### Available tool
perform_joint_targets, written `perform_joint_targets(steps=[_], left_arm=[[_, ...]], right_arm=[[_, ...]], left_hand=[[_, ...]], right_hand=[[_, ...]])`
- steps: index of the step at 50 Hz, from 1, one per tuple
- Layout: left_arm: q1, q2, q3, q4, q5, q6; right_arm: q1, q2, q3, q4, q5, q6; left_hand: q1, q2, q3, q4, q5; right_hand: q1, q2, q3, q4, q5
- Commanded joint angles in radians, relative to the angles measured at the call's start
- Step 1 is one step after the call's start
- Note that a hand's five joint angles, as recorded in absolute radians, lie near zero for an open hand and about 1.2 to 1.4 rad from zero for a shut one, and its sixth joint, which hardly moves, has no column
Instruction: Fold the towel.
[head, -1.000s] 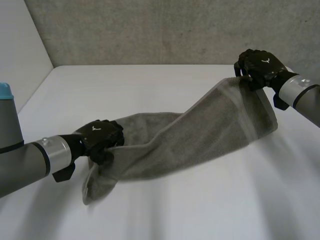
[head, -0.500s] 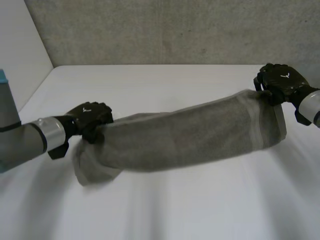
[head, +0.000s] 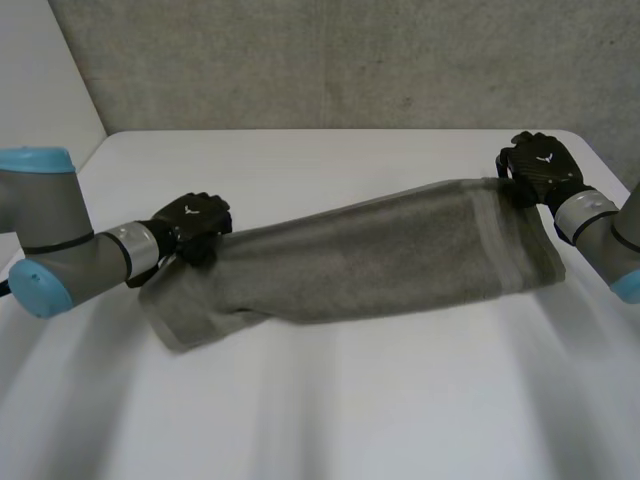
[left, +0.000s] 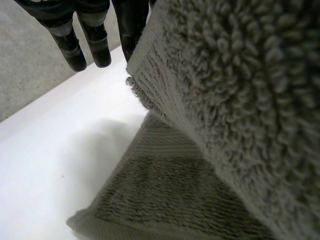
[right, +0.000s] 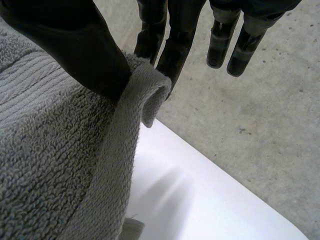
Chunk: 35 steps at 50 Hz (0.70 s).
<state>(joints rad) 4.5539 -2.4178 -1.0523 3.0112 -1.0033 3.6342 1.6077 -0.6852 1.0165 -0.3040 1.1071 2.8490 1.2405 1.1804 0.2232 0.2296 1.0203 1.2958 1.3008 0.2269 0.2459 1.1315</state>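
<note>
Towel (head: 380, 262), 1 grey piece, stretched; 2 hands, left hand (head: 192, 222) and right hand (head: 540, 168), pinch its ends.

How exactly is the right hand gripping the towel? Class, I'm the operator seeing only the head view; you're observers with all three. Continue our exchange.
Observer: The right hand pinches the towel's rolled edge between thumb and fingers.
Operator: Every finger?
Observer: No, some fingers point straight, off the cloth.
Operator: And the left hand?
Observer: The left hand also has fingers pointing straight beside the towel, not touching it.
</note>
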Motion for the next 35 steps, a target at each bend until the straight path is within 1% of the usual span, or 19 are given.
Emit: perform_joint_targets(steps=[1,13,19,20,21,22,23,24,25,26,27,28,29,31,32,33,35], left_arm=[[-0.01,-0.018,0.018,0.092,-0.008,-0.005],[-0.035,-0.072,0.072,0.106,-0.008,-0.003],[-0.038,-0.092,0.075,0.107,-0.009,-0.002],[-0.036,-0.095,0.077,0.107,-0.011,-0.002],[-0.036,-0.095,0.078,0.107,-0.011,-0.002],[-0.038,-0.093,0.08,0.107,-0.011,-0.002],[-0.038,-0.093,0.08,0.107,-0.011,-0.002],[-0.038,-0.09,0.08,0.107,-0.012,-0.002],[-0.038,-0.086,0.078,0.107,-0.015,-0.002],[-0.038,-0.086,0.078,0.107,-0.015,-0.002],[-0.038,-0.077,0.077,0.107,-0.026,-0.002],[-0.038,-0.06,0.075,0.109,-0.04,-0.002],[-0.038,-0.06,0.075,0.109,-0.04,-0.002],[-0.041,-0.002,0.063,0.11,-0.057,-0.002],[-0.042,0.028,0.052,0.109,-0.055,-0.003],[-0.043,0.028,0.052,0.109,-0.055,-0.003],[-0.046,0.092,0.023,0.11,-0.054,-0.008]], right_arm=[[0.008,0.032,-0.042,-0.001,0.013,-0.023],[0.024,0.088,-0.116,0.019,0.016,-0.03],[0.024,0.133,-0.164,0.089,0.016,-0.065],[0.024,0.139,-0.17,0.101,0.016,-0.081],[0.024,0.142,-0.173,0.108,0.017,-0.094],[0.024,0.142,-0.174,0.111,0.022,-0.1],[0.024,0.142,-0.174,0.111,0.022,-0.1],[0.024,0.139,-0.173,0.112,0.028,-0.103],[0.024,0.13,-0.17,0.112,0.034,-0.103],[0.024,0.13,-0.17,0.112,0.034,-0.103],[0.024,0.119,-0.167,0.111,0.034,-0.103],[0.024,0.098,-0.159,0.109,0.036,-0.103],[0.024,0.098,-0.159,0.109,0.036,-0.103],[0.024,0.035,-0.126,0.1,0.034,-0.103],[0.024,0.003,-0.104,0.089,0.031,-0.102],[0.024,0.003,-0.104,0.089,0.031,-0.102],[0.024,-0.068,-0.06,0.048,0.034,-0.094]], left_hand=[[-0.067,-0.007,-0.049,-0.055,-0.021],[-0.073,-0.013,-0.049,-0.055,-0.027],[-0.093,-0.033,-0.049,-0.055,-0.048],[-0.131,-0.071,-0.049,-0.055,-0.085],[-0.236,-0.176,-0.049,-0.055,-0.191],[-0.502,-0.442,-0.049,-0.055,-0.456],[-0.504,-0.444,-0.049,-0.055,-0.459],[-0.775,-0.715,-0.049,-0.055,-0.729],[-0.981,-0.921,-0.049,-0.055,-0.935],[-0.983,-0.923,-0.049,-0.055,-0.937],[-1.044,-0.984,-0.049,-0.055,-0.998],[-1.045,-0.985,-0.049,-0.055,-0.999],[-1.045,-0.985,-0.049,-0.055,-0.999],[-1.039,-0.979,-0.049,-0.055,-0.993],[-1.036,-0.976,-0.049,-0.055,-0.99],[-1.036,-0.976,-0.049,-0.055,-0.99],[-1.036,-0.976,-0.049,-0.055,-0.99]], right_hand=[[0.1,0.095,-0.052,-0.071,0.09],[0.1,0.095,-0.052,-0.071,0.09],[0.1,0.095,-0.052,-0.071,0.09],[0.1,0.095,-0.052,-0.071,0.09],[0.1,0.095,-0.052,-0.071,0.09],[0.1,0.095,-0.052,-0.071,0.09],[0.1,0.095,-0.052,-0.071,0.09],[0.1,0.095,-0.052,-0.071,0.09],[-0.061,-0.066,-0.052,-0.071,-0.072],[-0.063,-0.068,-0.052,-0.071,-0.073],[-0.644,-0.649,-0.052,-0.071,-0.654],[-1.121,-1.126,-0.052,-0.071,-1.132],[-1.121,-1.126,-0.052,-0.071,-1.132],[-1.121,-1.126,-0.052,-0.071,-1.132],[-1.121,-1.126,-0.052,-0.071,-1.132],[-1.121,-1.126,-0.052,-0.071,-1.132],[-1.121,-1.126,-0.052,-0.071,-1.132]])
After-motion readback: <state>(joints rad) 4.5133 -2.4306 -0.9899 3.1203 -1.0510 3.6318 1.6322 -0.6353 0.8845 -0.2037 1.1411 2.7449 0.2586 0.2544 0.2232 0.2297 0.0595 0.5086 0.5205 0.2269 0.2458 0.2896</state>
